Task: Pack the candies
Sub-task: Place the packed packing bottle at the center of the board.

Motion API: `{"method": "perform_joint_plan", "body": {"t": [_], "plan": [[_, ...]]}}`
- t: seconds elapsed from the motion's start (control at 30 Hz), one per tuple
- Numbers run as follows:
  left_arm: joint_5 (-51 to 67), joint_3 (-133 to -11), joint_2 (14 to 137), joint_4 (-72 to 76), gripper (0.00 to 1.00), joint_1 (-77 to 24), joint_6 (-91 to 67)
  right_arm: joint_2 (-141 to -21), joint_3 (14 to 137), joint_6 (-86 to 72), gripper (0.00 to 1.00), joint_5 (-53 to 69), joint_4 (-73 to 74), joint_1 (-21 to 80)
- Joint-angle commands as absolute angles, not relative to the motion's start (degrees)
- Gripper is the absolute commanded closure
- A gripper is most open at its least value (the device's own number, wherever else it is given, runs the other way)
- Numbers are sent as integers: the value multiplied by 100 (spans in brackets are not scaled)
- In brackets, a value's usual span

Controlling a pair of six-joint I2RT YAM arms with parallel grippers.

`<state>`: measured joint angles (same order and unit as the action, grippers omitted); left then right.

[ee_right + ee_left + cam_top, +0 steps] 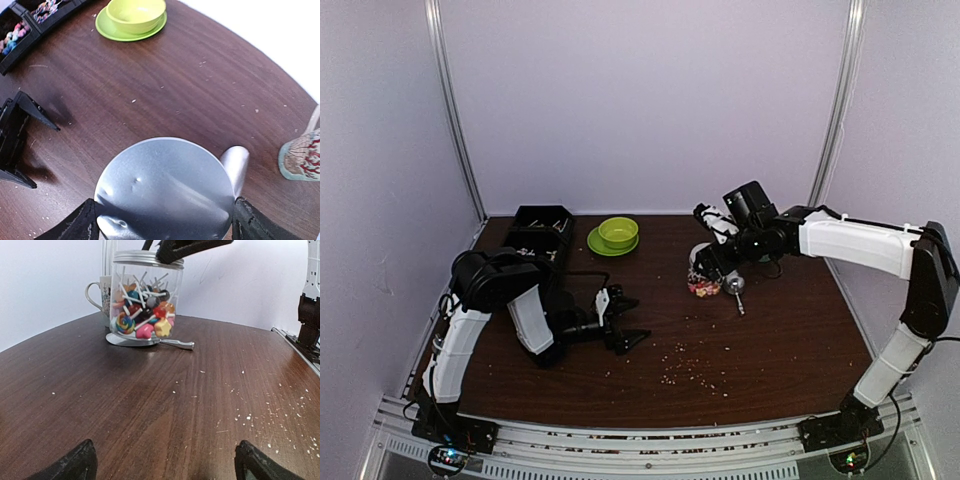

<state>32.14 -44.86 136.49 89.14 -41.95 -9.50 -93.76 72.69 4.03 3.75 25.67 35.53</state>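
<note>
Metal lid (165, 190) caps the glass jar (145, 300) right of centre, held above the bench (790, 340), with candies (142, 315) heaped in its lower half. More lie in the black tray (540, 225) at upper left. The right jaws stand wide astride the lid and grip it. The left jaws gape empty at centre left. No candies lie loose, so packing looks either nearly finished or barely begun.
</note>
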Motion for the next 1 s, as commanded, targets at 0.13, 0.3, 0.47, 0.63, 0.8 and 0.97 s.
{"method": "perform_joint_plan", "body": {"t": [0.13,0.3,0.47,0.63,0.8,0.97], "plan": [[2982,-4316,13802,8811,2,-4140,-1116,-9294,7417,335,19,0,2121,3341],[2869,-4273,13768,8815,2,-4144,-1103,-9974,8107,312,19,-405,2078,3276],[2790,-4219,13752,8803,2,-4140,-1082,-10607,8809,286,19,-692,2034,3182],[2811,-4228,13753,8812,2,-4144,-1099,-11292,9519,253,18,-1033,1996,3069],[2785,-4201,13743,8812,2,-4140,-1101,-11908,10119,189,18,-1195,2056,2919],[2745,-4159,13692,8815,2,-4140,-1078,-12341,10584,97,17,-1069,2174,2760]]}}
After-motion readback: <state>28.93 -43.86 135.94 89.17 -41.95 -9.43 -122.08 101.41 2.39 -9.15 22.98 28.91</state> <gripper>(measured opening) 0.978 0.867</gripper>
